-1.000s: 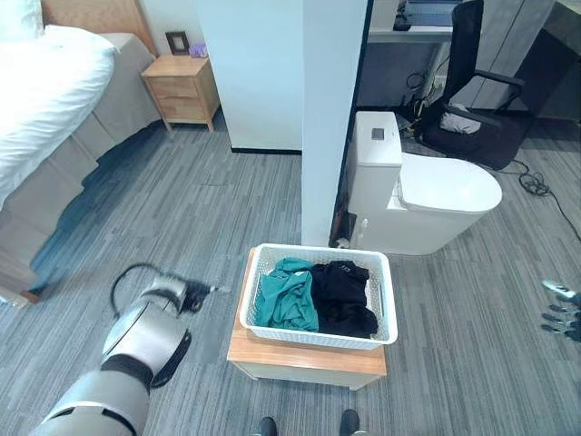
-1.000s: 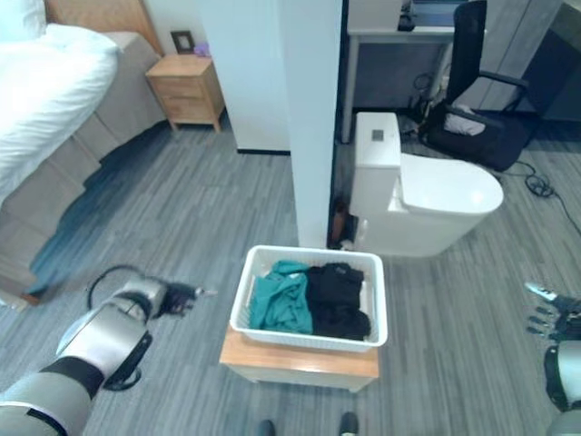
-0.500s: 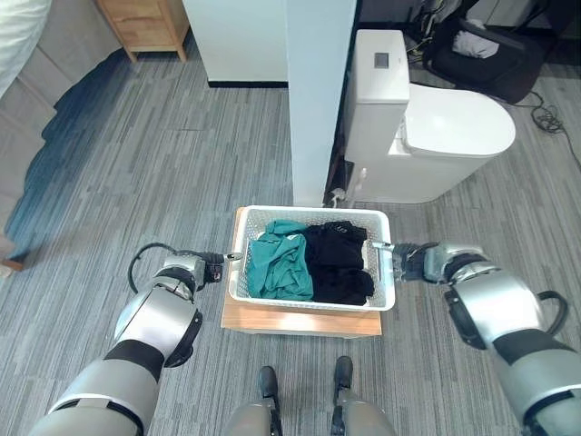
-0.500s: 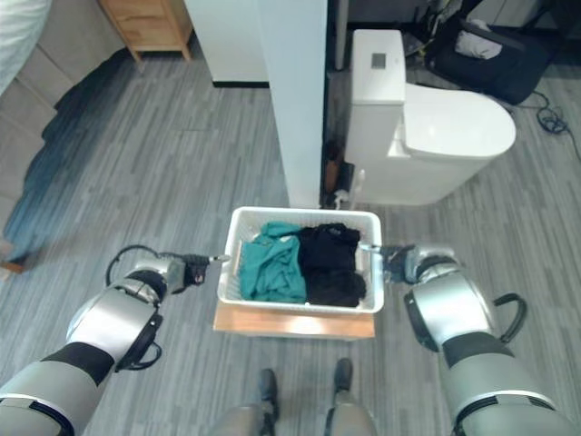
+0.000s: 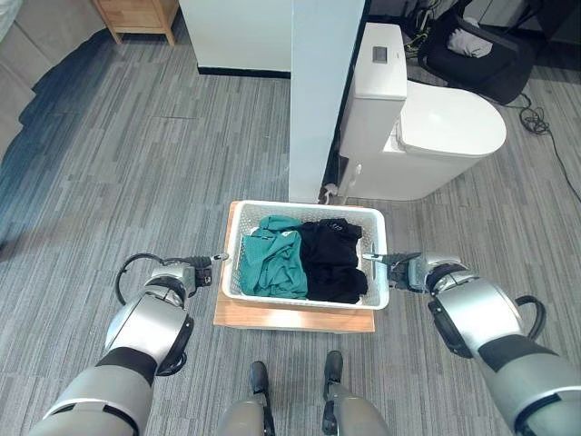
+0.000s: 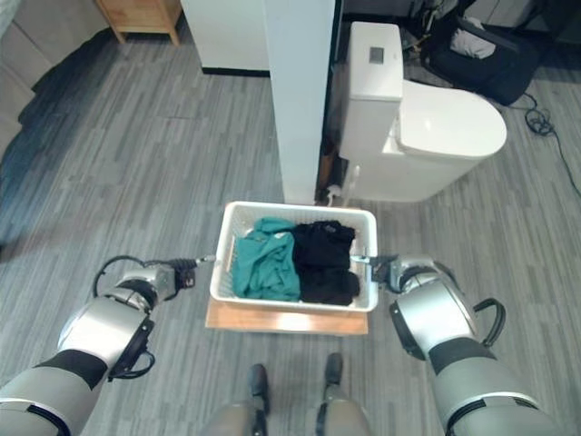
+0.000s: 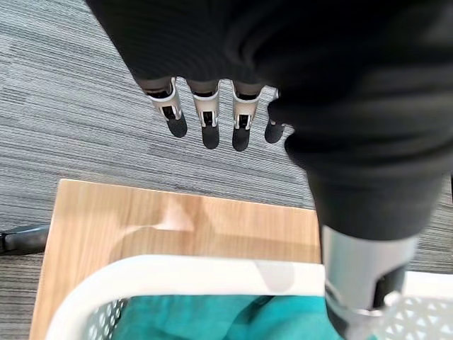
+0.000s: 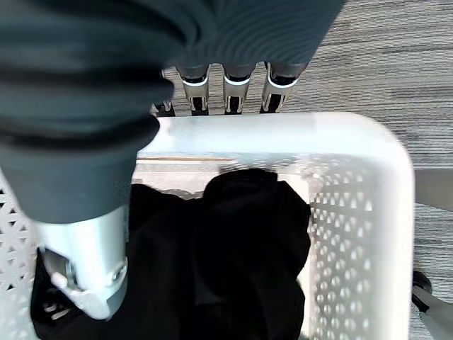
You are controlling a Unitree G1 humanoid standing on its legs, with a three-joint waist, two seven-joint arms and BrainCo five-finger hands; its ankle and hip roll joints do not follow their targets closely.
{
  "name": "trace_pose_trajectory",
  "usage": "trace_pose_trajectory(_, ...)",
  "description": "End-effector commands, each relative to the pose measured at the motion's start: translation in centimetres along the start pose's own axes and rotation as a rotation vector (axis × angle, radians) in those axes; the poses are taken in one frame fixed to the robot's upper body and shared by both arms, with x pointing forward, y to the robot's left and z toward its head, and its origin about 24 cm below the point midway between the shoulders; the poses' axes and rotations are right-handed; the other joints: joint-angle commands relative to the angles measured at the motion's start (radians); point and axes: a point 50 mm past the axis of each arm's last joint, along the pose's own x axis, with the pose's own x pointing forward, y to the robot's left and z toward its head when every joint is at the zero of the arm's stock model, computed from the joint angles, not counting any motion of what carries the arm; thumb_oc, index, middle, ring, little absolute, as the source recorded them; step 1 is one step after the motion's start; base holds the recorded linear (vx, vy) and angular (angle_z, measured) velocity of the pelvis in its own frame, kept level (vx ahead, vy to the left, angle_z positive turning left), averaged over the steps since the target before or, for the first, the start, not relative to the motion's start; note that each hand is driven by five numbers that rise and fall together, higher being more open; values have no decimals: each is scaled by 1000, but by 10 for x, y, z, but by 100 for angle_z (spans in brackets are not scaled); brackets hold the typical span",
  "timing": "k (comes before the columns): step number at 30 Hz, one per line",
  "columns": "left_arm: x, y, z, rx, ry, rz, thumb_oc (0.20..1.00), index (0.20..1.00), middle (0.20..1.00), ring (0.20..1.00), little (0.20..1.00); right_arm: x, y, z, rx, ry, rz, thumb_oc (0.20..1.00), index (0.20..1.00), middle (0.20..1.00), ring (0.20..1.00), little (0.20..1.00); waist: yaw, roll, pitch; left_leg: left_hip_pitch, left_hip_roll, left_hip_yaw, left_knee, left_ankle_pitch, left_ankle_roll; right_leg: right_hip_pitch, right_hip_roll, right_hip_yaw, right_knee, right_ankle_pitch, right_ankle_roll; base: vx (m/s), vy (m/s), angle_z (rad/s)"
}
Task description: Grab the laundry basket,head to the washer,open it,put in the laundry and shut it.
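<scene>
A white laundry basket (image 5: 309,205) stands on a low wooden stool (image 5: 290,318), holding a teal garment (image 5: 272,259) and black clothes (image 5: 334,259). My left hand (image 5: 186,271) is at the basket's left side, its straight fingers (image 7: 205,120) pointing down outside the stool's edge and its thumb (image 7: 368,283) reaching over the rim (image 7: 177,273). At the right side is my right hand (image 5: 413,270): its fingers (image 8: 233,88) run down outside the rim (image 8: 283,131), and its thumb (image 8: 85,262) lies inside above the black clothes (image 8: 233,241). Neither hand is closed on the rim.
A white toilet (image 5: 436,136) stands just behind the basket to the right, beside a white partition wall (image 5: 322,91). A black office chair (image 5: 481,45) is at the back right and a wooden nightstand (image 5: 136,11) at the back left. Grey plank floor lies open to the left.
The camera has tipped down toward the basket. My right hand came in from the far right to the basket's right rim, and my left hand closed in on the left rim.
</scene>
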Motion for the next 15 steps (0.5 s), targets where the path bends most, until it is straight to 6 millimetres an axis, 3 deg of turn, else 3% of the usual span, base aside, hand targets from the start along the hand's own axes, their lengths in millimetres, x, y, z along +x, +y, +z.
trace_pose_trajectory(1,-7,4,25,54,-78,66,1000,1000,1000,1000,1000,-8,-3,17,-22,-55,-68,1000,1000,1000,1000,1000,9,12,34,0,-5,8,-43,39,11,42,-18,14,1,-23,58,0,0,0)
trace_pose_trajectory(3,-7,4,28,94,-100,86,1000,1000,1000,1000,1000,-7,-1,17,-10,-63,-70,1000,1000,1000,1000,1000,7,11,39,-1,-4,12,-43,39,11,38,-18,15,2,-22,59,0,0,0)
trace_pose_trajectory(4,-9,6,37,311,-169,181,1000,1000,1000,1000,1000,-5,3,14,-1,-80,-69,1000,1000,1000,1000,1000,-1,8,49,-2,-3,26,-43,38,12,26,-17,24,6,-18,61,-17,20,-4)
trace_pose_trajectory(6,-8,4,35,390,-177,192,1000,1000,1000,1000,1000,-5,6,16,-10,-97,-64,1000,1000,1000,1000,1000,-5,4,54,-3,-1,36,-43,36,13,21,-17,31,7,-14,62,-17,23,-6)
trace_pose_trajectory(9,-5,3,23,360,-141,173,1000,1000,1000,1000,1000,-7,8,22,28,-125,-50,1000,1000,1000,1000,1000,-8,3,59,-1,2,47,-43,35,12,15,-16,38,7,-12,62,7,17,-23)
trace_pose_trajectory(15,-6,1,26,326,-147,170,1000,1000,1000,1000,1000,-9,7,29,71,-163,-45,1000,1000,1000,1000,1000,-17,10,60,-3,3,54,-43,33,9,10,-16,42,2,-13,64,2,3,-3)
